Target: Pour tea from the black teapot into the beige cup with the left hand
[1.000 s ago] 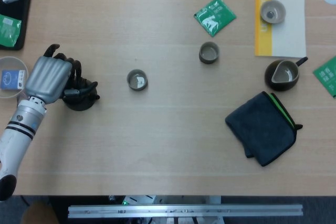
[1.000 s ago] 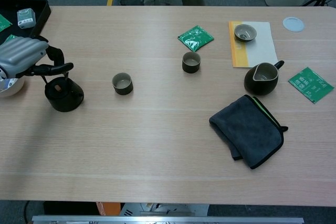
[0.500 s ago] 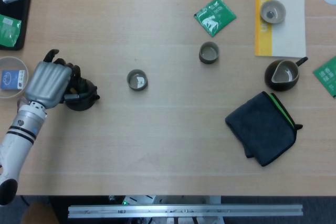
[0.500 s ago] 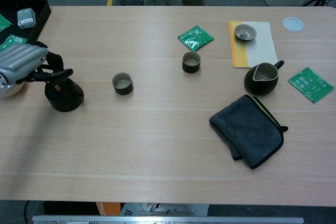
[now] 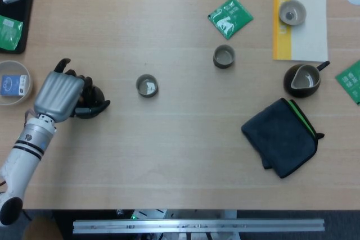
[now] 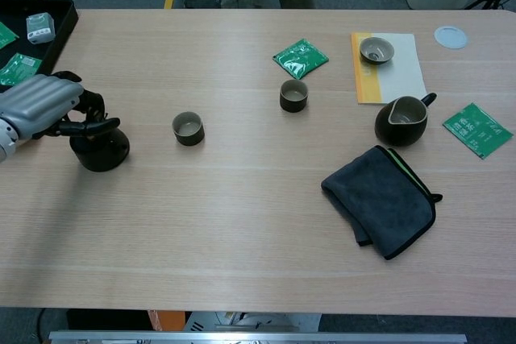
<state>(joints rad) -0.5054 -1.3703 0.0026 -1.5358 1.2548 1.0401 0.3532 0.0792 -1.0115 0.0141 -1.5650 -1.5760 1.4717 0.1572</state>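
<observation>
The black teapot (image 5: 91,108) (image 6: 101,151) stands on the table at the far left, mostly hidden under my left hand (image 5: 56,95) (image 6: 36,102). That hand hovers low over the pot, its dark fingers apart and curved over the pot's top and sides. I cannot tell whether they touch it. The teapot sits flat on the table. The beige cup (image 5: 292,12) (image 6: 376,50) stands upright far to the right, on a white and yellow mat (image 5: 309,32). My right hand shows in neither view.
Two dark cups (image 5: 147,86) (image 5: 224,57) stand between pot and mat. A dark pitcher (image 5: 302,80) and a folded grey cloth (image 5: 281,137) lie right. Green packets (image 5: 230,17), a black tray (image 5: 25,21) and a small bowl (image 5: 14,82) lie about.
My left hand has dropped lower and shifted slightly right, covering more of the teapot. The teapot has stayed where it was.
</observation>
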